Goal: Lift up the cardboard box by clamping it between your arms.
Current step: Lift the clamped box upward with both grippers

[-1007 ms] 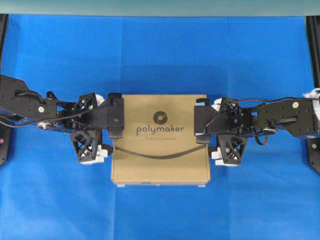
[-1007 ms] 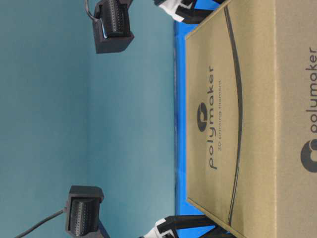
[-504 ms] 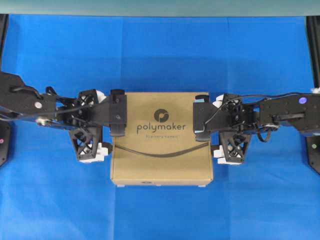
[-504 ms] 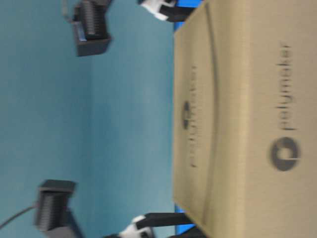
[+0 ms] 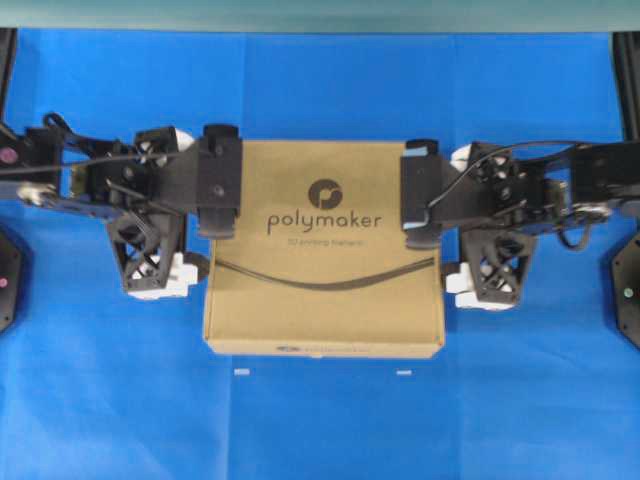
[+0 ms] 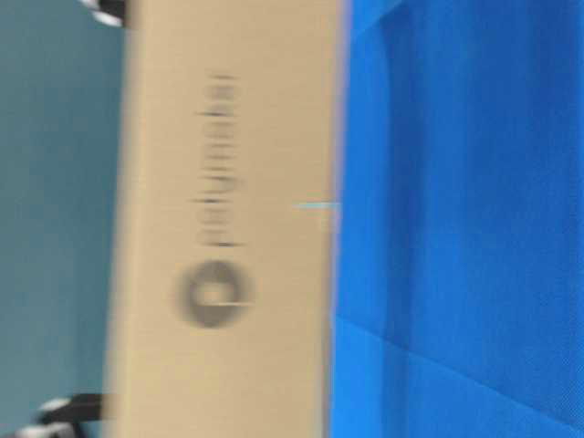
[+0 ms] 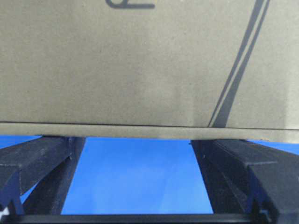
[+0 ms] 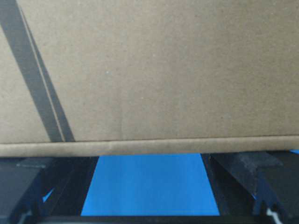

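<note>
You've got the cardboard box (image 5: 324,250) pinned between the two arms, one on each side edge, logo face up. The left gripper (image 5: 150,262) sits against the box's left edge and the right gripper (image 5: 492,275) against its right edge. Both have their jaws spread wide; nothing is pinched between the fingers, the box edge just crosses in front of them. In both wrist views blue cloth (image 7: 140,177) shows under the box edge between the fingers (image 7: 37,161). Two small white marks (image 5: 242,372) lie on the blue cloth just in front of the box. The table-level view is motion-blurred: the box's logo side takes up only a strip of it.
</note>
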